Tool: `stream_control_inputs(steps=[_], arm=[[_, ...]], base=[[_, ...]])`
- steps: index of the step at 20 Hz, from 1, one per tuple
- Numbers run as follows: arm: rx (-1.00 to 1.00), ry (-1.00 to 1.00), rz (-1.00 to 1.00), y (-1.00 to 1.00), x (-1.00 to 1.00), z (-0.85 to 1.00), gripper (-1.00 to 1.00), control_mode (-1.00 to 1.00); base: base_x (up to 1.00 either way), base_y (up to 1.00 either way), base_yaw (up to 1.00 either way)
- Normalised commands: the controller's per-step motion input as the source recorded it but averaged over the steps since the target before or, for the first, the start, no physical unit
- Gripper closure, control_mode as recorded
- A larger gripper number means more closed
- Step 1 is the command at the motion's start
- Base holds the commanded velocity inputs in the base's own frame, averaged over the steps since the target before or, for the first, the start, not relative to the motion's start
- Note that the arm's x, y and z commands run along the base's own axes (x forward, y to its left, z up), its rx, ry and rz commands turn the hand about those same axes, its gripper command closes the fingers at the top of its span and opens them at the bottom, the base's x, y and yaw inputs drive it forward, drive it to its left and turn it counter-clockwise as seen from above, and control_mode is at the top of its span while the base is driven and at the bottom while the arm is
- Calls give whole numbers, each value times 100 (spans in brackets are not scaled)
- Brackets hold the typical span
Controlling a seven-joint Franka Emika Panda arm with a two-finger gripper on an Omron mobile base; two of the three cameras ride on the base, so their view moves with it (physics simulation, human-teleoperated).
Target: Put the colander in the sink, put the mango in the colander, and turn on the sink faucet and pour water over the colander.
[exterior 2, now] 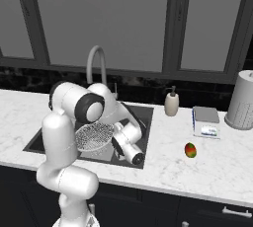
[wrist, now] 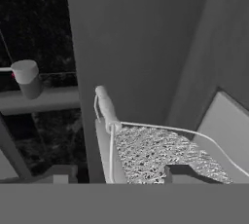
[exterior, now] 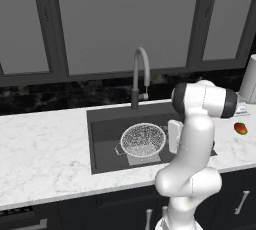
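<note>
Sitting in the sink (exterior: 100, 124) on the lighter square at its bottom is the colander (exterior: 143, 140), so that part looks done. The mango (exterior 2: 190, 150) is still out on the counter (exterior 2: 217, 167), well off to the robot's right of the basin, near a small box (exterior 2: 205, 121). The gripper (wrist: 119, 173) hangs low right over the colander's rim. From the hand view its fingers look parted with nothing pinched, though the tips are mostly cut off, so I'm not totally sure. Next reach would be rightward, across the sink edge. The faucet (exterior: 140, 76) isn't running.
</note>
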Motion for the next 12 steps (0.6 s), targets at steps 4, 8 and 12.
stream_control_inputs(steps=[4, 8, 12], arm=[[0, -15, 3, -1, -86, 26, -100, -100], [0, -23, 0, -9, -85, 42, -100, -100], [-7, -16, -4, -24, -42, 53, -100, -100]], base=[[0, 0, 0], [0, 0, 0], [0, 0, 0]])
